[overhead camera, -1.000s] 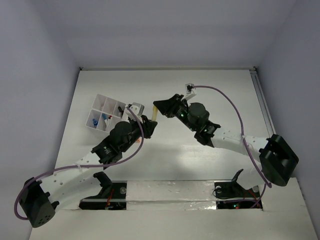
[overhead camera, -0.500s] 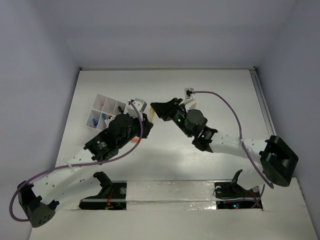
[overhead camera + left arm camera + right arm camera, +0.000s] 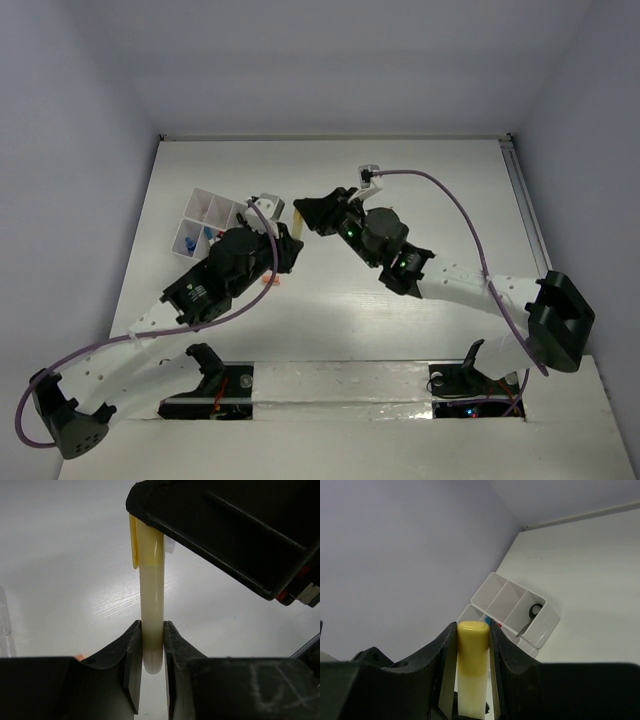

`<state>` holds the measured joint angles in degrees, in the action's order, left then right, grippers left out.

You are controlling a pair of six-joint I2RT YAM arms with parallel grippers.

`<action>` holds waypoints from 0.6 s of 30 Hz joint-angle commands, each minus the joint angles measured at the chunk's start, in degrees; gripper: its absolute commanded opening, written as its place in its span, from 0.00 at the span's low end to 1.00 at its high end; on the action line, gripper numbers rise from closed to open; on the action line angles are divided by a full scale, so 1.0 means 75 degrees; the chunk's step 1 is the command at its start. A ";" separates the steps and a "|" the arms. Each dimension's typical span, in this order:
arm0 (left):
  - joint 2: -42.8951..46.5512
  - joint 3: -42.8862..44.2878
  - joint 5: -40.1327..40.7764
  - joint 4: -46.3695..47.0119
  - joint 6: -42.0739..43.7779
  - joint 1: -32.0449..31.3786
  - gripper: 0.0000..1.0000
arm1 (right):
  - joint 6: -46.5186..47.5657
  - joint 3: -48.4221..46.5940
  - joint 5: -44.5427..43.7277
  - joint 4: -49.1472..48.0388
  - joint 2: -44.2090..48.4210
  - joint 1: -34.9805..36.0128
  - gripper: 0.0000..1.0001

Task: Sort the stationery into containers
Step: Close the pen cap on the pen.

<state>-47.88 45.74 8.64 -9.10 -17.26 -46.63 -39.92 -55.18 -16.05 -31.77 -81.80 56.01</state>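
A cream tube with a yellow cap is held above the table by both grippers. My left gripper is shut on its cream end, pinched between both fingers. My right gripper is shut on the yellow cap; its black body fills the upper right of the left wrist view. The white compartment box stands just left of the grippers and shows in the right wrist view, with black-handled scissors in one cell. Blue-capped pens lie in another cell.
A small orange bit lies on the table under the left arm and shows at the left finger's edge. Grey walls close the table at left, back and right. The purple cables loop over both arms.
Both grippers have shifted a little left, toward the box, with the tube held between them. The left arm has risen a little.
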 commanded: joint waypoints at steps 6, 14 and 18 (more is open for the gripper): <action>0.1203 -0.0297 0.0570 0.1098 -0.0406 0.0112 0.21 | 0.0249 -0.1314 0.1296 0.1353 -0.0788 -0.0318 0.00; 0.2375 -0.0169 0.0921 -0.0321 -0.0219 0.0112 0.40 | 0.0131 -0.2215 0.1754 0.1236 -0.1794 -0.1128 0.00; 0.2925 -0.0075 0.1366 -0.0415 -0.0008 0.0112 0.54 | 0.0003 -0.2662 0.2081 0.1154 -0.2498 -0.1128 0.00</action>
<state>-28.34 43.40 15.55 -12.14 -18.81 -45.93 -39.72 -70.39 -3.55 -21.74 -98.52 46.74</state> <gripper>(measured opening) 0.528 0.325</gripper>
